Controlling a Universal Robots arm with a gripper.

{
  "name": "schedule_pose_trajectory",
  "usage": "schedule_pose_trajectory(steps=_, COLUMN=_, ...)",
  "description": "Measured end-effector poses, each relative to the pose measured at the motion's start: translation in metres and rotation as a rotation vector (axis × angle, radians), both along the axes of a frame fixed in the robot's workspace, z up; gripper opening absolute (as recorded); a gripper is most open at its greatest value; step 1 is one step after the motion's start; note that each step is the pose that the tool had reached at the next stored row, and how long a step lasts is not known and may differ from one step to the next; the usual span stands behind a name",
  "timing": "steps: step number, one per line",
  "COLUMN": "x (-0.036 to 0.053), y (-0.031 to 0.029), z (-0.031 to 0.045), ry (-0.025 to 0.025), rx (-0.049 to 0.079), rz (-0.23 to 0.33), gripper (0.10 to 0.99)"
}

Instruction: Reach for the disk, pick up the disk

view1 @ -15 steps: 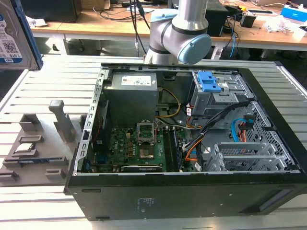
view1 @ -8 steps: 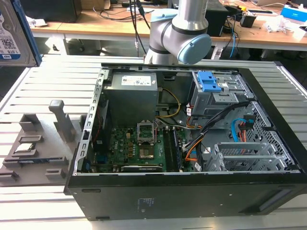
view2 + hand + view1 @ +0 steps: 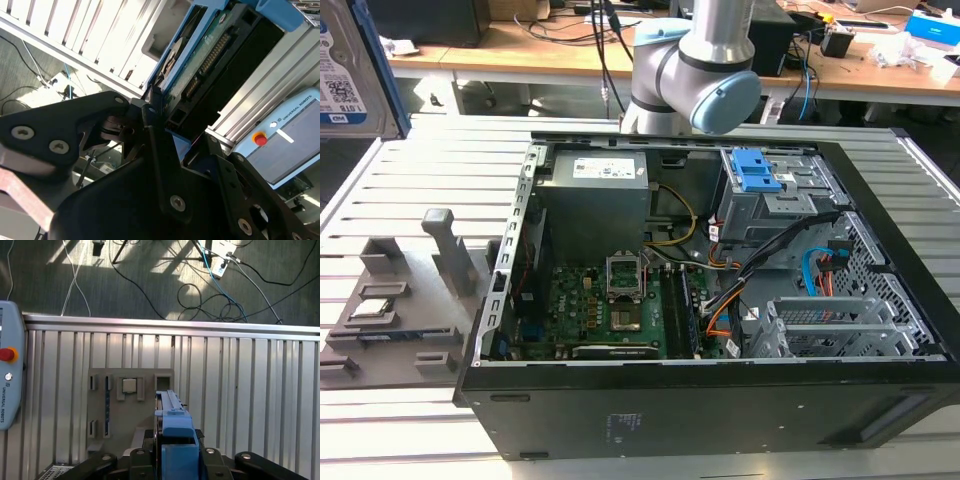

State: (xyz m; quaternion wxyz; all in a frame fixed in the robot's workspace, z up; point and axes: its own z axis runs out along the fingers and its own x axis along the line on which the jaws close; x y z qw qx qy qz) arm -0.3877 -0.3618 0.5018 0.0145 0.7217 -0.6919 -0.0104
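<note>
Holding the flat silver hard disk w/ a white-and-blue label and blue plastic frame (image 3: 175, 422), the black metal gripper (image 3: 176, 440) has its jaws clenched on it, one on each flat side. In the first wrist view the disk stands on its thin edge, up in the air over the silver slatted metal table (image 3: 250, 390). Under it lies a flat grey plastic tray w/ slots (image 3: 100, 410), and a small square silver chip (image 3: 130, 385) sits in one slot. A pale grey control pad w/ a round red button (image 3: 6, 354) lies on the table near the tray.

In the second wrist view the disk's green board side (image 3: 200, 55) shows, and the gripper (image 3: 150, 112) pinches its end.

In the exterior view the disk (image 3: 342, 75) is at the exterior view's left, high up, label facing out & partly cut off. It's well apart from the big open black computer case (image 3: 720, 410). The grey and pale blue robot arm (image 3: 705, 70) stands behind the case
</note>
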Motion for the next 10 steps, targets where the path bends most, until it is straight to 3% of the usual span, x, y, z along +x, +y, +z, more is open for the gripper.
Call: schedule_pose_trajectory(steps=10, x=0.0274, y=0.0006, z=0.0, ry=0.0001, rx=-0.001, rz=0.0, gripper=0.369)
